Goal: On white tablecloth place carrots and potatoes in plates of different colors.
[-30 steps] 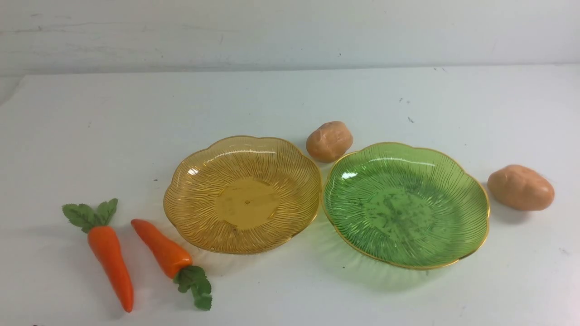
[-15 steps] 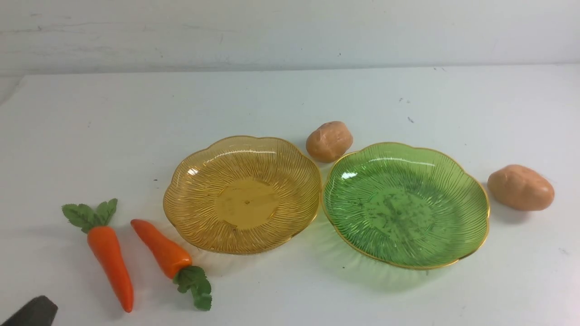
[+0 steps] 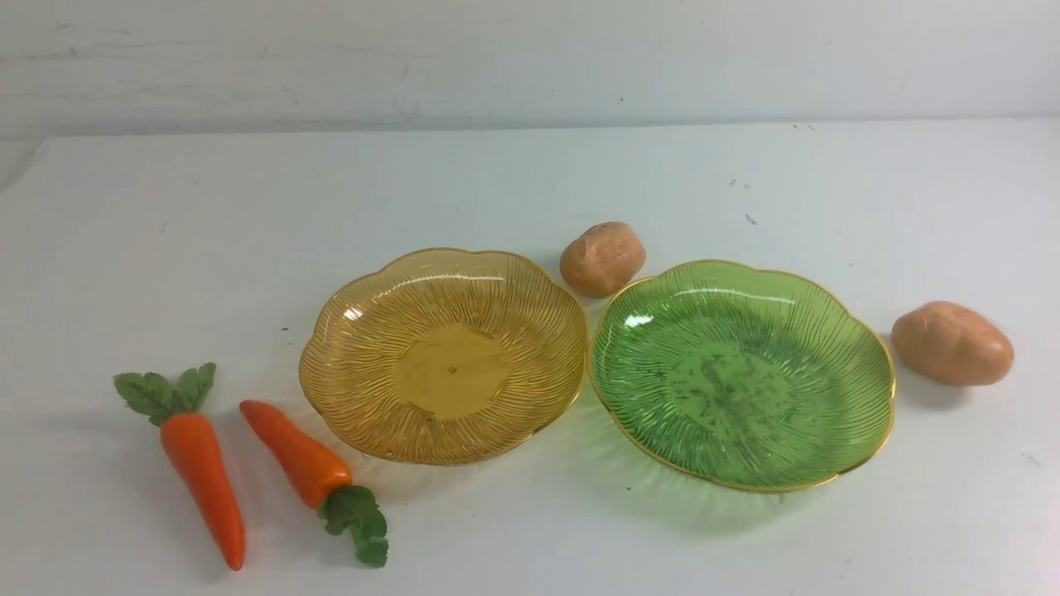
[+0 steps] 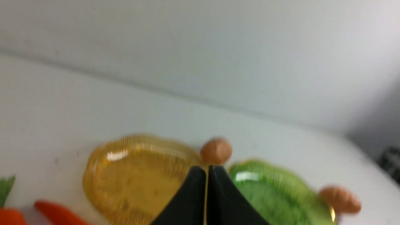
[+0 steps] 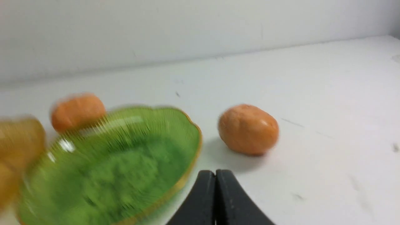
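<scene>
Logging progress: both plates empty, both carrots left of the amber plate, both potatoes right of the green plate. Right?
Only one potato lies right of the green plate. The other potato sits at the far side of the gap between it and the amber plate, as the front view shows. The rest holds.

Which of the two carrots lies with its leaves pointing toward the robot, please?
The carrot beside the yellow plate; its leaves face the near edge, while the outer carrot has leaves pointing away.

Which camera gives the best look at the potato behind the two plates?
The front view: the potato is whole and sharp there. The left wrist view shows it small and blurred; the right wrist view shows it blurred, beyond the green plate.
</scene>
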Tool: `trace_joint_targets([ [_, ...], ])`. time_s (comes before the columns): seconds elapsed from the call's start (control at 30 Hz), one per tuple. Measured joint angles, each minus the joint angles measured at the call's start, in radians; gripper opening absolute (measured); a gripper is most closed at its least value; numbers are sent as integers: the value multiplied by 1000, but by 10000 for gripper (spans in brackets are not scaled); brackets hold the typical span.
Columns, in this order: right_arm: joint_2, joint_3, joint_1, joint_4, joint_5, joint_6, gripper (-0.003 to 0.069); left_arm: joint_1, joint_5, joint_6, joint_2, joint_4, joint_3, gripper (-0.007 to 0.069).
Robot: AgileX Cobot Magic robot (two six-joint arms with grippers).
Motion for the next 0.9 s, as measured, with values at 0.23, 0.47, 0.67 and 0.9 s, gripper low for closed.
trace_joint_targets([
  [0.23, 0, 0, 0, 400, -201, 163, -15, 0, 338, 4, 480, 216, -195, -3],
  [0.47, 0, 1, 0, 441, -228, 156, -15, 0, 393, -170, 812, 475, -280, -3],
  [0.67, 13, -137, 40, 413, 20, 107, -15, 0, 393, -329, 946, 621, -297, -3],
  [0.9, 270, -503, 60, 323, 385, -59, -15, 0, 390, -461, 1027, 724, -347, 21],
])
